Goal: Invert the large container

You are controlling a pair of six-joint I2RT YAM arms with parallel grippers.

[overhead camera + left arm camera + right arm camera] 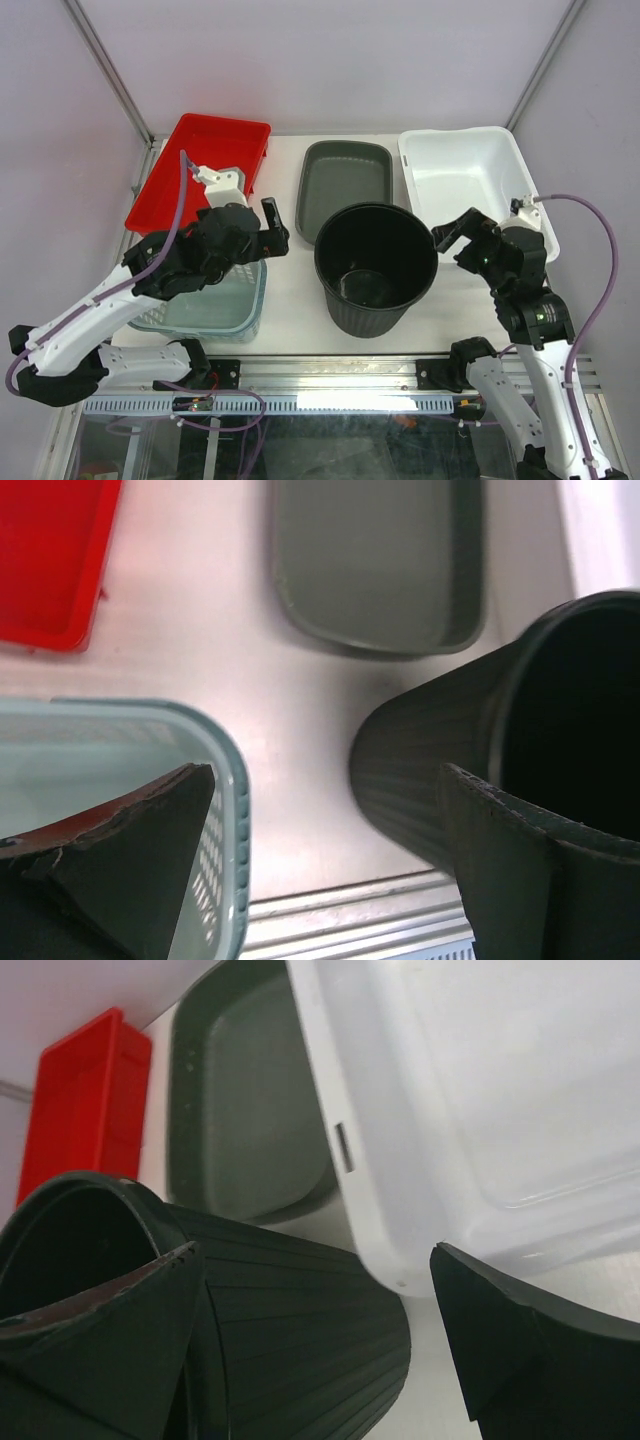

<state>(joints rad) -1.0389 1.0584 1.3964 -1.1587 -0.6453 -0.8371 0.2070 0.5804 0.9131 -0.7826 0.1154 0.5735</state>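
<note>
Bucket (375,265) upright, mouth up, mid-tabletop (290,320), not yet flipped. Left gripper (274,228) at its 9 o'clock, right gripper (455,243) at its 3 o'clock. Both are spread wide, holding nothing, just beside the rim. Best bet: pinch the rim wall from both sides, one finger inside and one outside, at matching height, then lift and roll together. Grey tray (345,175) at 12 o'clock and basket (215,310) at 8 o'clock sit near, so tip toward 6 o'clock.
</note>
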